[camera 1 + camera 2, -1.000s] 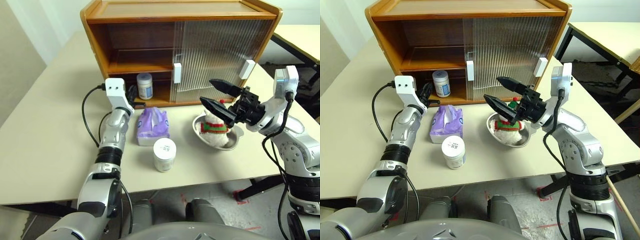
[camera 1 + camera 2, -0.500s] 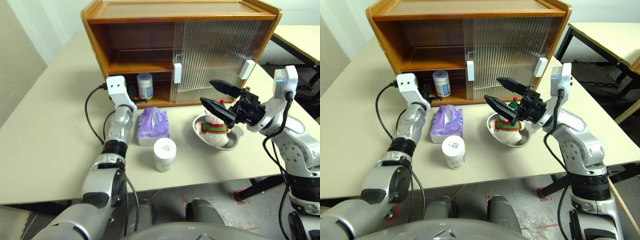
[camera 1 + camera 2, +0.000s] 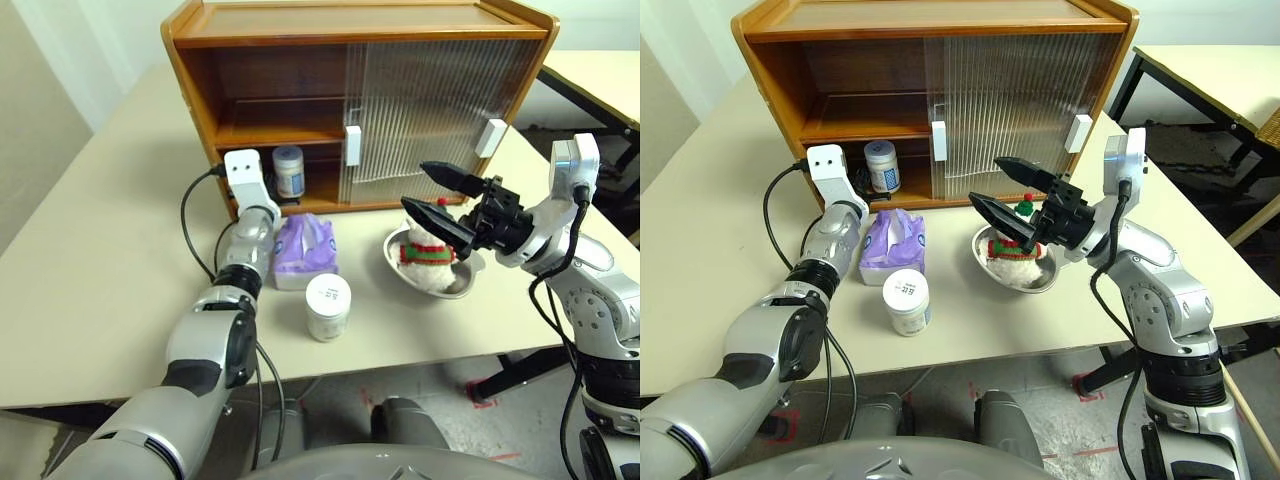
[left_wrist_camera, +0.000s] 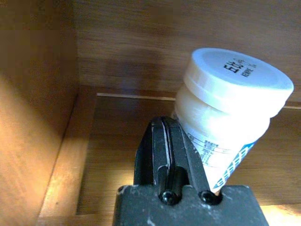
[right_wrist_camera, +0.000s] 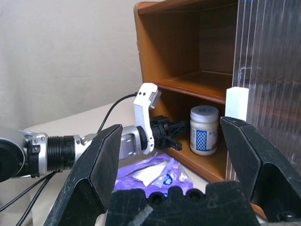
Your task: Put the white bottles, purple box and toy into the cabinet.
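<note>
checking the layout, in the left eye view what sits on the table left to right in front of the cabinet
soft purple tissue box → short white plastic bottle with a screw lid → round steel bowl holding the white plush toy with the striped scarf

White bottle (image 5: 204, 130) on cabinet (image 5: 188, 56) floor, beyond parted jaws.

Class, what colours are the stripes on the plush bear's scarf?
Red and green on the toy, clearest in the left eye view.

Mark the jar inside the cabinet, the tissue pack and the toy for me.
Jar (image 3: 881, 165), right eye view, on its label.
Tissue pack (image 3: 892, 248), right eye view, on its purple top.
Toy (image 3: 428, 252), left eye view, on its striped scarf.
</note>
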Available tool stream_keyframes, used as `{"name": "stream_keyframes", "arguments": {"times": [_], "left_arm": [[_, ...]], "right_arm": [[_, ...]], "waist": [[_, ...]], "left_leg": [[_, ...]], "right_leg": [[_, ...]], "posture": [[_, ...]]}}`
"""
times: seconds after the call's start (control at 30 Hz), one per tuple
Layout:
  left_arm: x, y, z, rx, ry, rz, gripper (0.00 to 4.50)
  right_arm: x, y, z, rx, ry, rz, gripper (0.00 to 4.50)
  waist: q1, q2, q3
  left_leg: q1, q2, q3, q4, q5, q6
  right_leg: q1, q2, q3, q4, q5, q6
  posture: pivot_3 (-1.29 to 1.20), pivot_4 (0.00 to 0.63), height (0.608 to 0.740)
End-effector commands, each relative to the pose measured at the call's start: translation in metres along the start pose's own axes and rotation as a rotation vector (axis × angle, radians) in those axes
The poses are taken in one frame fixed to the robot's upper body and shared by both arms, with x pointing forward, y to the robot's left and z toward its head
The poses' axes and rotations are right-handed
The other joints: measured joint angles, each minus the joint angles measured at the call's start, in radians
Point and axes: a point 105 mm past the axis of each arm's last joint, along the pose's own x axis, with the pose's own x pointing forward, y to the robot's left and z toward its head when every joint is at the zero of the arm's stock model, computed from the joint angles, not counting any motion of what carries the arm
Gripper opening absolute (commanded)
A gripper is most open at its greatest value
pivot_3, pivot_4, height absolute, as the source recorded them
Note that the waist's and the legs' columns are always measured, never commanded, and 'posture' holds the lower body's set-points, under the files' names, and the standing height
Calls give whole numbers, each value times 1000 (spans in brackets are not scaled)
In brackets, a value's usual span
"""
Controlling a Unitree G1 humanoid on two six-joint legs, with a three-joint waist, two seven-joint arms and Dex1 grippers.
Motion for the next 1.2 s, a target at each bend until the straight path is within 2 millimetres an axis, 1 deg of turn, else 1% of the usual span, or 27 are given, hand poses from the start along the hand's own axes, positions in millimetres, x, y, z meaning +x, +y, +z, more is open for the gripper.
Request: {"name": "stream_keyframes", "arguments": {"times": [0.03,0.43,0.77,1.03,1.2], "left_arm": [[2,-4,1,21,14,-19,41],[3,-17,-6,40,55,-88,41],[6,-33,2,63,54,-153,41],[6,-37,1,68,62,-165,41],[7,-31,6,33,32,-143,41]], "right_arm": [[-2,0,7,-21,-8,-6,4500],[-4,1,8,-25,-10,-16,4500],[-8,1,10,-39,-10,-42,4500],[-9,1,11,-46,-9,-52,4500],[-9,0,10,-43,-7,-49,4500]], "waist": [[-1,0,0],[-13,0,0],[-29,0,0],[-41,0,0],[-49,0,0]], "left_leg": [[0,0,0,0,0,0],[-1,0,0,0,0,0],[0,0,0,0,0,0],[0,0,0,0,0,0],[-1,1,0,0,0,0]], "right_leg": [[0,0,0,0,0,0],[0,0,0,0,0,-1],[0,0,0,0,-1,1],[0,0,0,0,-1,1],[0,0,0,0,-1,1]], "posture": [[-74,0,740],[-88,0,740],[-126,0,740],[-132,0,740],[-114,0,740]]}}
